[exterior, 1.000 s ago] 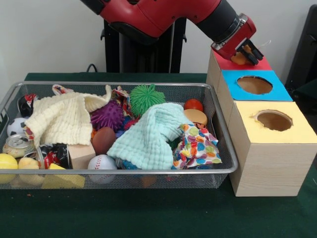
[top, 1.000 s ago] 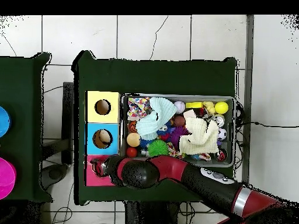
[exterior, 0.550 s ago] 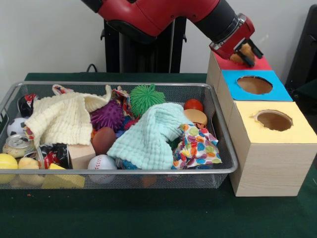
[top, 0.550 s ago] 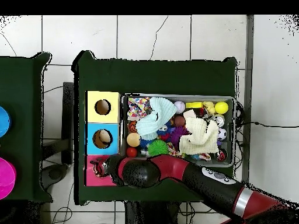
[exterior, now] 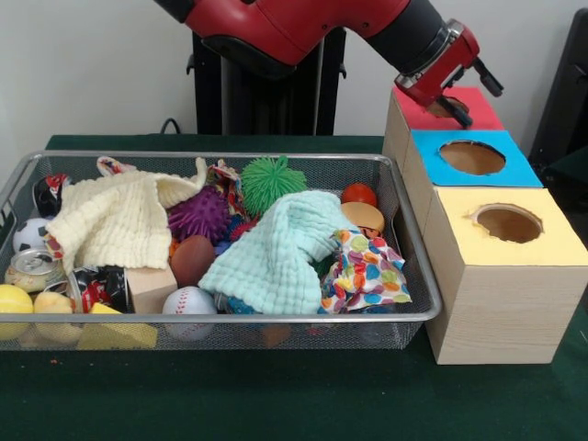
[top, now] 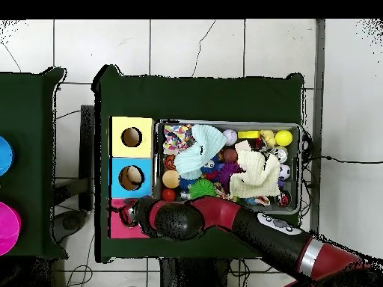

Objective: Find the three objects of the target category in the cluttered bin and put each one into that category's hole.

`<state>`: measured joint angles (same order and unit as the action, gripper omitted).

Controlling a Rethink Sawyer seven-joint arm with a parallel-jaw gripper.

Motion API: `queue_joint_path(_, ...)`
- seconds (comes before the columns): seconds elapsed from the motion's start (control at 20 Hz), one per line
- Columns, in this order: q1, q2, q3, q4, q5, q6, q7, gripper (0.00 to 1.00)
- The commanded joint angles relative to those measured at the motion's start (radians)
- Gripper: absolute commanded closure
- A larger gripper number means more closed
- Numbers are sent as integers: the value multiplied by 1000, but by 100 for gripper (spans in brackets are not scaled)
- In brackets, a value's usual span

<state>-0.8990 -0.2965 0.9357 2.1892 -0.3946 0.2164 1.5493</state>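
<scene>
Gripper (exterior: 469,89) hangs over the red box (exterior: 453,108), fingers spread and empty, presumably lined up with its hole; no held object is visible, the wire bin (exterior: 418,308) remains crowded.

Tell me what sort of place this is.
Probably a robotics lab's sorting test bench: a red arm over a green-clothed table, a wire bin of mixed toys and cloths, and a box with colour-coded holes.
</scene>
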Motion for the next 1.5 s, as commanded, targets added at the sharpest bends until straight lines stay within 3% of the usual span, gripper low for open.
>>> queue_joint_path(0.05, -20, -23, -2, -165, -32, 86, -33, 0)
queue_joint_path(0.55, 0, -166, 19, -166, -14, 124, -30, 0)
queue_joint_path(0.8, 10, -239, 23, -199, 5, 202, -61, 0)
queue_joint_path(1.5, -10, -255, -7, -291, -64, 209, -98, 0)
